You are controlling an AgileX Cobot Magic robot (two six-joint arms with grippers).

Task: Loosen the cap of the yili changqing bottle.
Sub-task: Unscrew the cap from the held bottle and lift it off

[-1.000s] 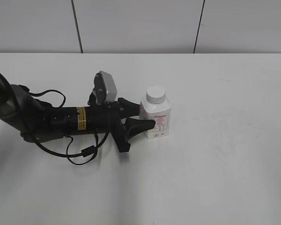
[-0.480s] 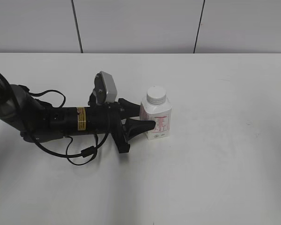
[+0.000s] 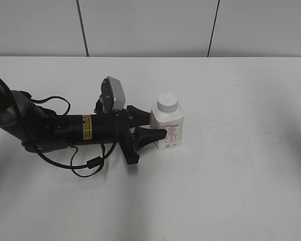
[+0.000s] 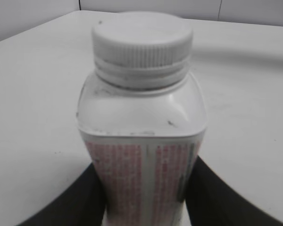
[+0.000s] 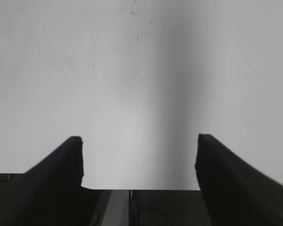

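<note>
One bottle (image 3: 167, 128) stands upright on the white table (image 3: 231, 165), a little right of centre, its label in red print and its cap (image 3: 167, 102) sitting on the neck. Both black fingers (image 4: 75, 197) of the left gripper (image 3: 151, 127) press against the bottle's lower body from either side, gripping it. Over bare tabletop, the right gripper (image 5: 139, 160) has its jaws spread wide, holding nothing.

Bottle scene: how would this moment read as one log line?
left gripper: shut on bottle body | cap: on, untouched | right gripper: open, empty | bottle: upright on table
</note>
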